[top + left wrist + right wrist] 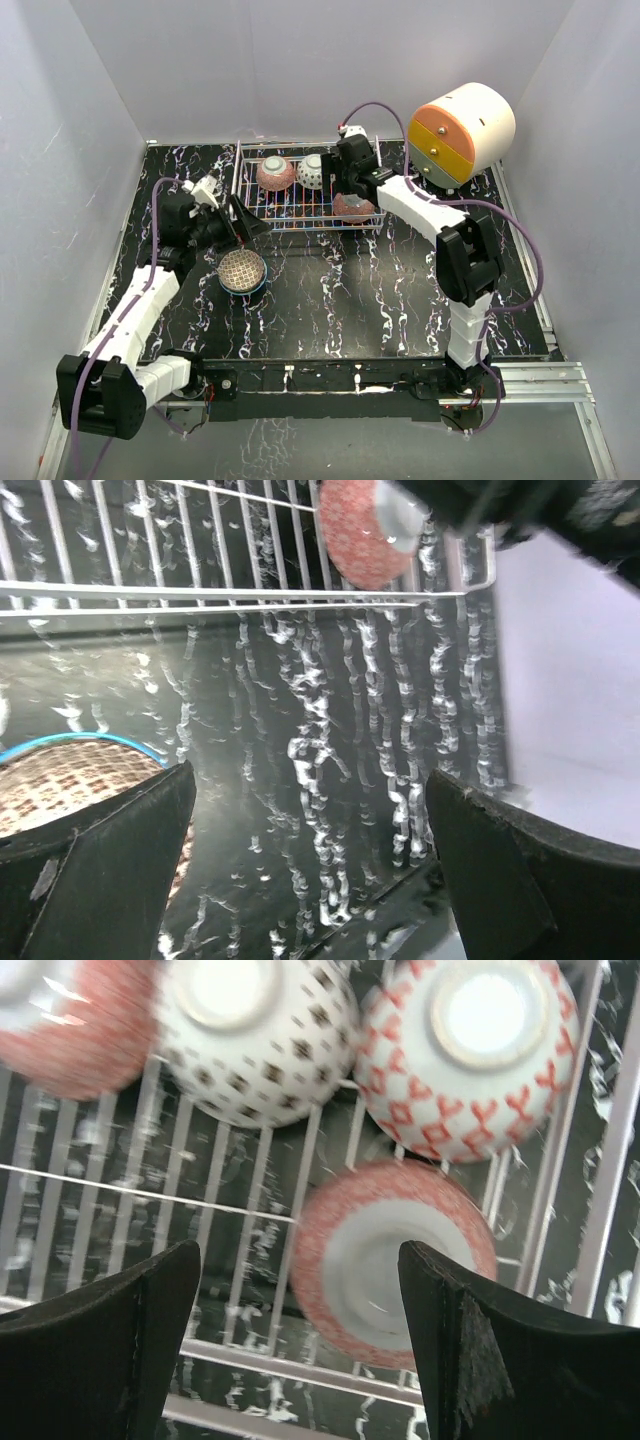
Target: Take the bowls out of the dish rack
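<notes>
The wire dish rack [300, 215] stands at the back middle of the table. In the top view three upside-down bowls show in it: a pink one [275, 173], a white patterned one [312, 170] and a pink one [353, 206] at the front right. My right gripper [348, 190] hovers open over that last bowl. In the right wrist view that bowl [390, 1260] is blurred below the open gripper [300, 1260], in front of a white red-patterned bowl [470, 1050] and a white dark-patterned one [255, 1020]. My left gripper [250, 222] is open and empty above an upright blue-rimmed bowl [243, 270] on the table.
A white, orange and yellow cylindrical drawer unit [460, 130] stands at the back right, beside the rack. In the left wrist view the open gripper [310, 790] is over black marbled table, with the blue-rimmed bowl [70, 770] at left and the rack's front rail [230, 595] ahead.
</notes>
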Controlling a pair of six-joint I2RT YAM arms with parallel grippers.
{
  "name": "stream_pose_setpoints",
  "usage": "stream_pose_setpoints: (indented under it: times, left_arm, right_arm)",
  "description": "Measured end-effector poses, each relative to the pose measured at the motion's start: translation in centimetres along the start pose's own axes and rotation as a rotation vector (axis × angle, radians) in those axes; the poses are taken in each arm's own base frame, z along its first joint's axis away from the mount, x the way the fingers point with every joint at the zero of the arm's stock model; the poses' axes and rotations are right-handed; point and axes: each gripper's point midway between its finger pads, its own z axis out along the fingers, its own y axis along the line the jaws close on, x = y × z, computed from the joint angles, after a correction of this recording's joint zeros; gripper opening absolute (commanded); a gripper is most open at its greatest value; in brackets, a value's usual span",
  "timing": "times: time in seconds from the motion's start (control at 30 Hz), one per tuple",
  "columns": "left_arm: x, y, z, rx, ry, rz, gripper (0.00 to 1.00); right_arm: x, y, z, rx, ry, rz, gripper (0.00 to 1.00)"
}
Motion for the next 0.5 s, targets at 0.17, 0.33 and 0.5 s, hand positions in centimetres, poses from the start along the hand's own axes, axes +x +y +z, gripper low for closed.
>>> stream_pose_setpoints:
  times: [0.17, 0.33, 0.5]
  left_arm:
    - [0.8, -0.6, 0.2, 0.156, 0.018, -0.146, 0.97]
    - [0.3, -2.1, -0.1, 0.256, 0.024, -0.159, 0.97]
    - [0.4, -2.6, -0.3, 0.284, 0.032, -0.147, 0.97]
  right_arm:
    - [3.4, -2.8, 1.3, 0.142, 0.093, -0.045, 0.86]
    - [3.5, -4.0, 1.3, 0.197, 0.088, -0.049, 0.87]
    - [3.7, -3.8, 1.3, 0.200, 0.083, -0.049, 0.89]
